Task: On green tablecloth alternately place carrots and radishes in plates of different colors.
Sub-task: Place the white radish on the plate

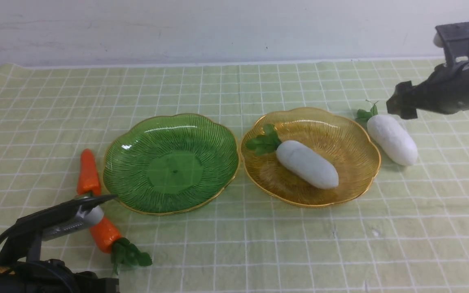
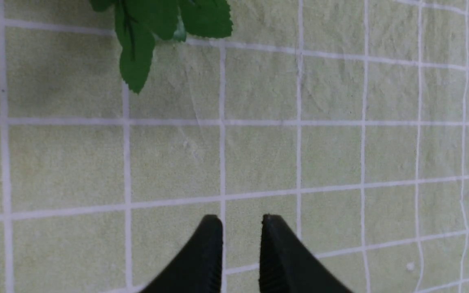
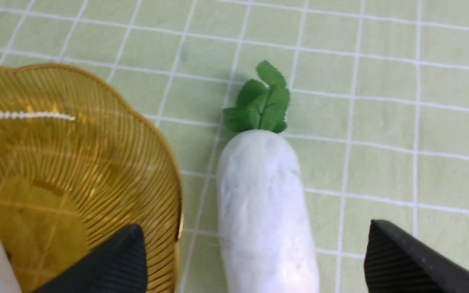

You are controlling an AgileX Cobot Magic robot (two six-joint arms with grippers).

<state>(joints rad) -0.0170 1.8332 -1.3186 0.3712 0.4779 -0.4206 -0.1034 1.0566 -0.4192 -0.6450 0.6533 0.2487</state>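
I judge the step in hand to be picking up the loose radish [image 3: 265,203], which lies on the tablecloth [image 1: 234,244] just beside the yellow plate [image 3: 96,134], its leaves pointing away from me. The right gripper [image 3: 255,232] hangs over it with its jaws spread wide, holding nothing and touching nothing. In the right wrist view the radish sits between the two fingers, but one finger hangs over the rim of the yellow plate. To do this well, I would nudge the gripper away from the plate first, so that this finger comes down on bare cloth in the narrow space between rim and radish. I would then close across the thick middle of the body, not the leaves, and gently, because the white body looks soft enough to dent. The other radish [image 1: 307,164] already lies inside the yellow plate, at a slant. The green plate [image 1: 169,162] holds nothing. Both carrots [image 1: 88,173] lie on the cloth at its left edge. The left gripper [image 2: 240,221] waits low near the nearer carrot's leaves, its jaws almost together with a thin slit of cloth showing between them, gripping nothing.
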